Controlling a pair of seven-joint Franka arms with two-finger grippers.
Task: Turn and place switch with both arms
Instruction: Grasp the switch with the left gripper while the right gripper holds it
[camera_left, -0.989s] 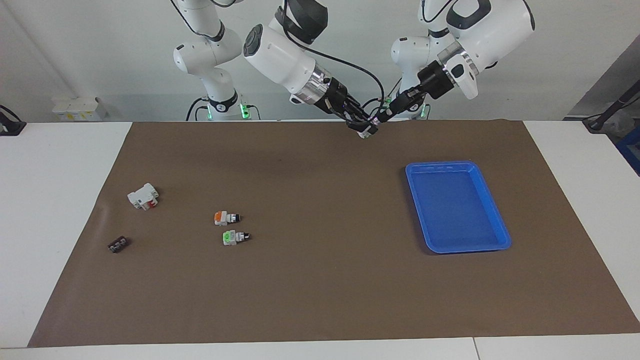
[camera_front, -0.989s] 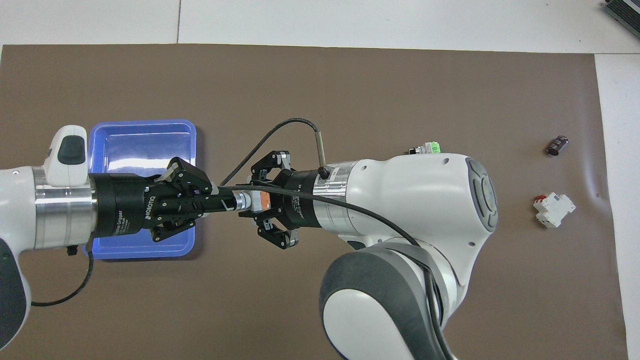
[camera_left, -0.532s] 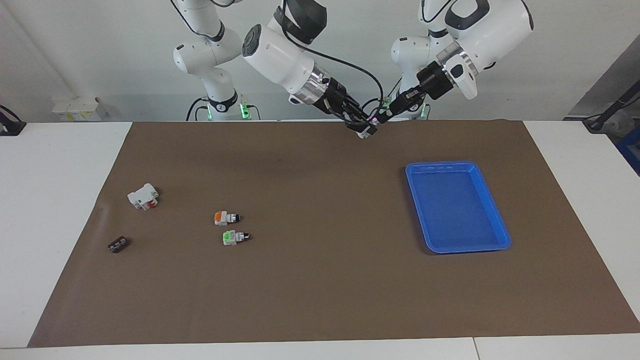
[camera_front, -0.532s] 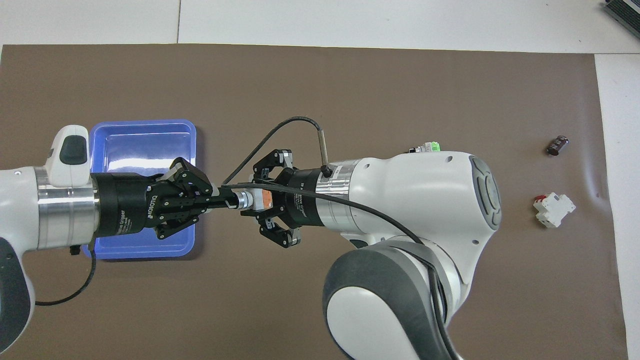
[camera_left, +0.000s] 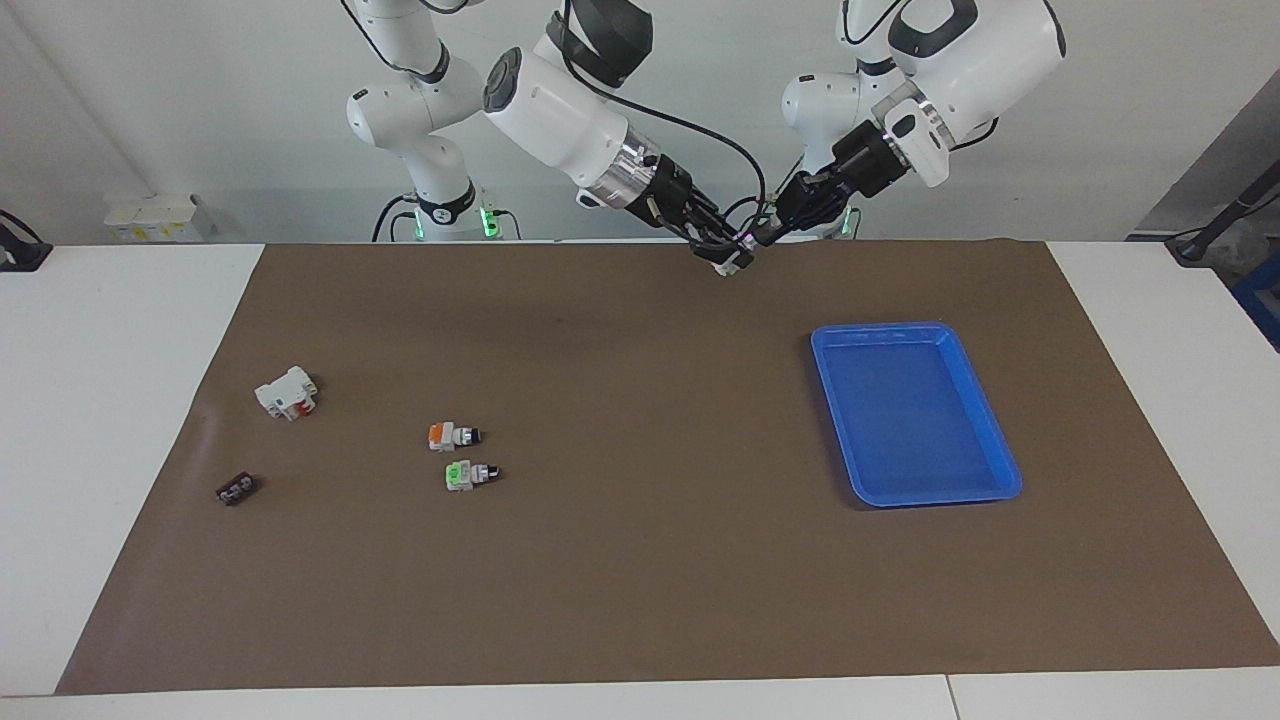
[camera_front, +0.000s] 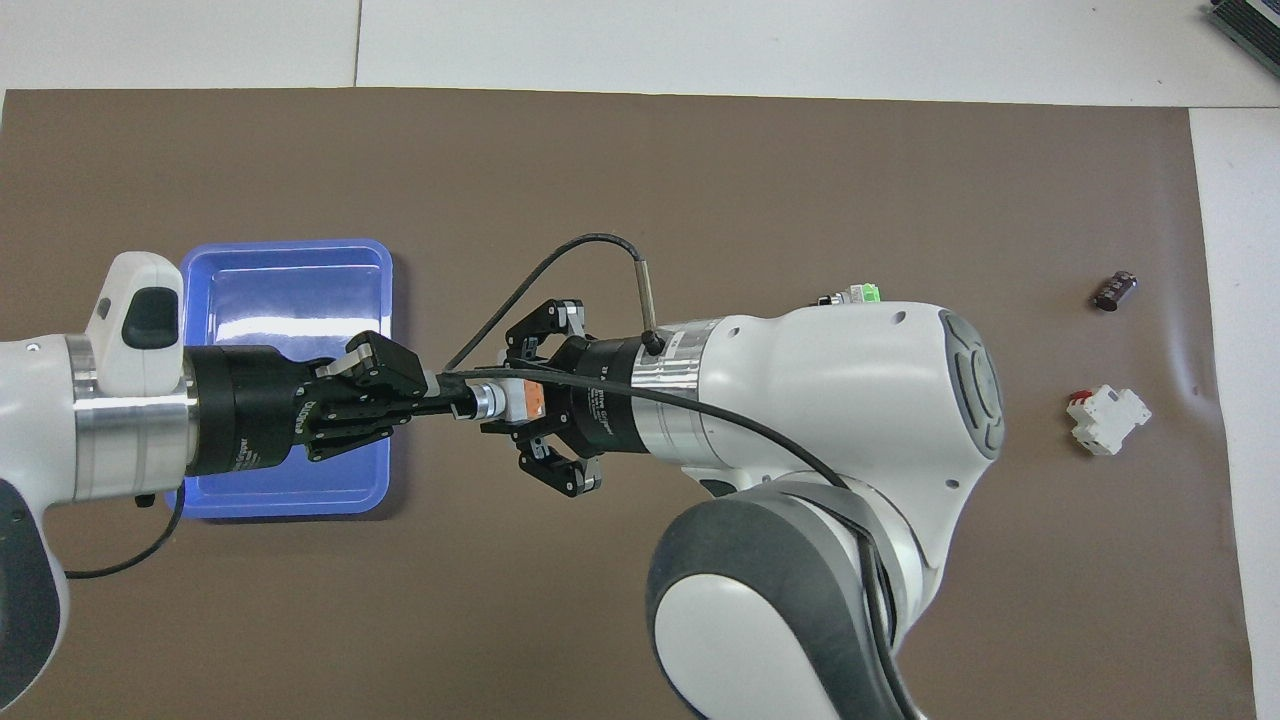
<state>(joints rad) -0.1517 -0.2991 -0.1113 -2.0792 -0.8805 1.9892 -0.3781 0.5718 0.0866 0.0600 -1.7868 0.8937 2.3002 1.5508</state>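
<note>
The switch (camera_front: 522, 398) hangs in the air between both grippers, over the brown mat (camera_front: 700, 180) beside the blue tray (camera_front: 290, 255). No writing is legible. Since the earlier frame the left gripper (camera_front: 452, 402) has rolled about its axis. It pinches the knob end; the right gripper (camera_front: 535, 398) clamps the orange block.

Mat centre bare, blue tray (camera_left: 915, 412) twd left arm's end, green-ended switch (camera_left: 467, 474) opp end.

Two orange switches (camera_left: 452, 435) (one held aloft (camera_front: 518, 399)), one green switch (camera_left: 468, 474), one tray (camera_left: 985, 487)
</note>
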